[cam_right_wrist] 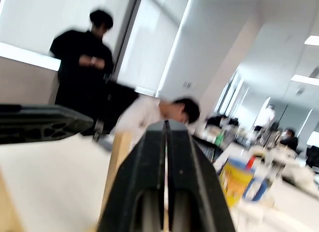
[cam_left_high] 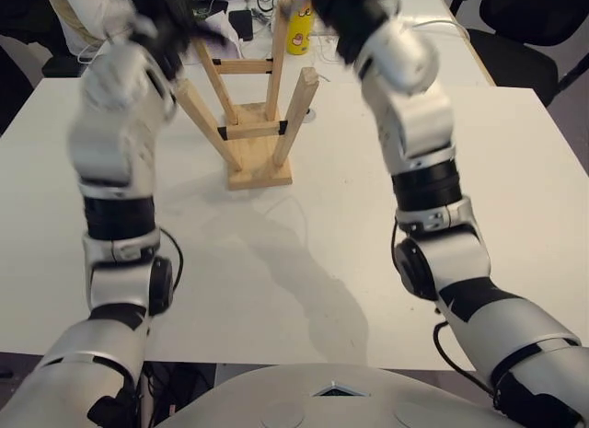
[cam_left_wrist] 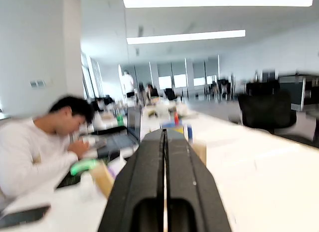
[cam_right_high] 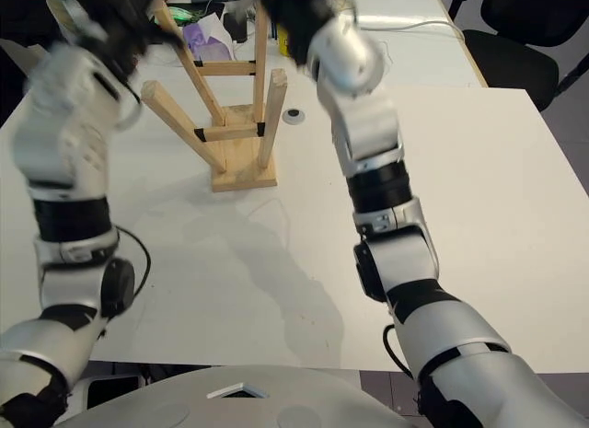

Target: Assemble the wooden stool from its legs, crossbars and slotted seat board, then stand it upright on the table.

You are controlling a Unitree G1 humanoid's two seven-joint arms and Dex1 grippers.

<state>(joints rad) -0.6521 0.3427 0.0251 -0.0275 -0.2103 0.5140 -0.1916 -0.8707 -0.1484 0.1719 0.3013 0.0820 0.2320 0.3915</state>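
The wooden stool (cam_left_high: 253, 124) rests upside down on the white table (cam_left_high: 322, 262), its seat board (cam_left_high: 260, 170) flat on the surface. Its legs (cam_left_high: 296, 110) point up and lean outward, joined by crossbars (cam_left_high: 253, 130). My left gripper (cam_left_wrist: 164, 132) is shut with nothing between its fingers. It hangs blurred by the top of the far left leg (cam_left_high: 179, 28). My right gripper (cam_right_wrist: 166, 123) is also shut and holds nothing. It is raised above the far right leg (cam_left_high: 336, 9). A wooden leg (cam_right_wrist: 119, 157) stands just behind its fingers.
A yellow can (cam_left_high: 299, 32) stands on the desk behind the stool. A small grey disc (cam_right_high: 293, 115) lies beside the stool's right leg. Black office chairs (cam_left_high: 529, 32) stand at the far right. The near half of the table is bare.
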